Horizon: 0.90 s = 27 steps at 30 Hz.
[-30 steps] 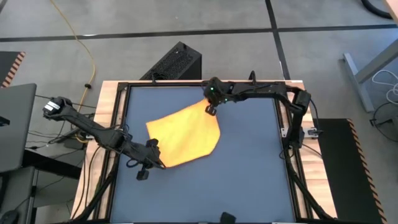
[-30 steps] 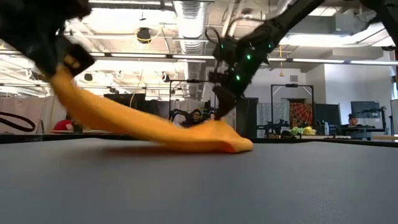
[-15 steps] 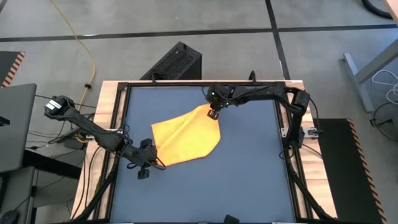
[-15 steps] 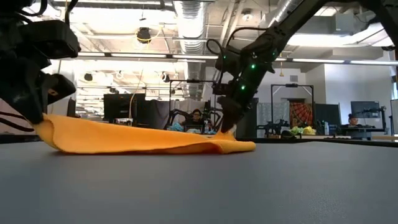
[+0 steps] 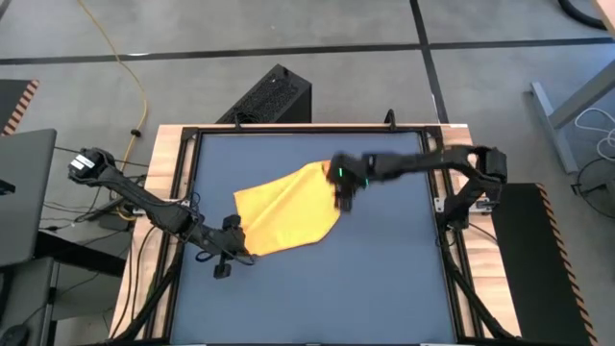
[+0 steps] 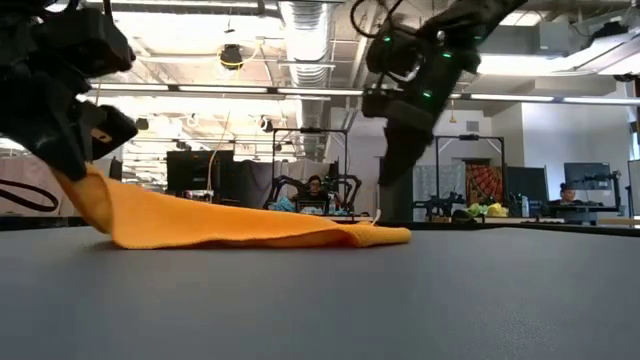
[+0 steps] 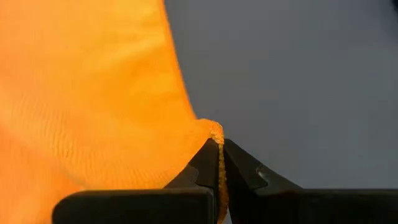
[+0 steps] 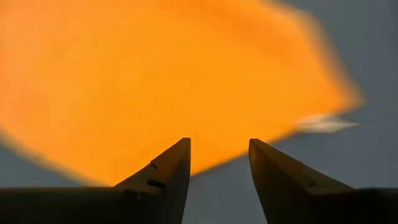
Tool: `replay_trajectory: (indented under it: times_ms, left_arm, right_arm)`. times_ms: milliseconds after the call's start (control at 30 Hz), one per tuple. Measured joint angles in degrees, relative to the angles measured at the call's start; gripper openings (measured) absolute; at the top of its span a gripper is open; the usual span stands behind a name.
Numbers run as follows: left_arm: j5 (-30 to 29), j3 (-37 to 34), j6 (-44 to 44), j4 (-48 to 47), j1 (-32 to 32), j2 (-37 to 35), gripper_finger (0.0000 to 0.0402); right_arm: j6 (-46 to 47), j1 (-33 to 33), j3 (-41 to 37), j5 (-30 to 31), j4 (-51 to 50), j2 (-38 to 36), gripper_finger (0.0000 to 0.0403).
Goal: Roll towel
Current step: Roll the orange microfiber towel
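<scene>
The yellow-orange towel [image 5: 286, 210] lies spread on the dark table; its right part rests flat [image 6: 330, 235], and its small white tag [image 8: 323, 123] shows at one edge. My left gripper [image 5: 233, 240] is shut on the towel's near-left corner. My right gripper [image 5: 344, 197] is open and empty, raised above the towel's right edge [image 6: 385, 165]; its fingers frame the cloth below in the right wrist view [image 8: 219, 155]. My left gripper pinches the towel's near-left corner [image 7: 215, 134] between its two shut fingers; the cloth edge [image 7: 221, 186] runs down between them. That corner [image 6: 85, 190] is held a little above the table, and the cloth slopes down from it to the flat part.
The table's black frame [image 5: 183, 192] runs along the left and right sides. Bare table surface [image 5: 384, 279] lies to the near right of the towel. Beyond the table, the low view shows a room with desks and a seated person [image 6: 317, 190].
My right gripper has let go of the towel's far-right corner, opened and gone toward the table's near-right. That corner now lies flat. My left gripper has lowered its corner from high above the table to just over it, so the cloth has sagged onto the table.
</scene>
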Motion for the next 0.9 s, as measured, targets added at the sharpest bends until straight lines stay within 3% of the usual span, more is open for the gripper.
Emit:
replay_trajectory:
  times_ms: [200,300,433,733,900]
  left_arm:
    - [-0.11,0.00,5.91,4.10,0.00,0.00,0.0000]
    - [-1.22,0.00,8.64,6.34,0.04,0.01,0.0000]
    - [-7.43,0.00,11.68,10.08,0.04,0.00,0.0000]
    - [-21.78,0.00,14.25,12.49,0.04,-0.61,0.0000]
    - [-22.81,0.00,15.05,12.43,0.24,-2.18,0.0000]
  right_arm:
    - [4.18,13.79,-13.43,0.71,26.12,-1.73,0.0180]
    - [3.59,20.44,-16.47,8.15,36.56,0.61,0.0172]
    - [2.73,25.76,-16.44,18.42,44.10,4.88,0.0165]
    - [0.28,28.20,-13.72,21.44,47.98,12.64,0.0164]
    - [0.01,27.65,-12.63,22.28,47.87,14.55,0.0164]
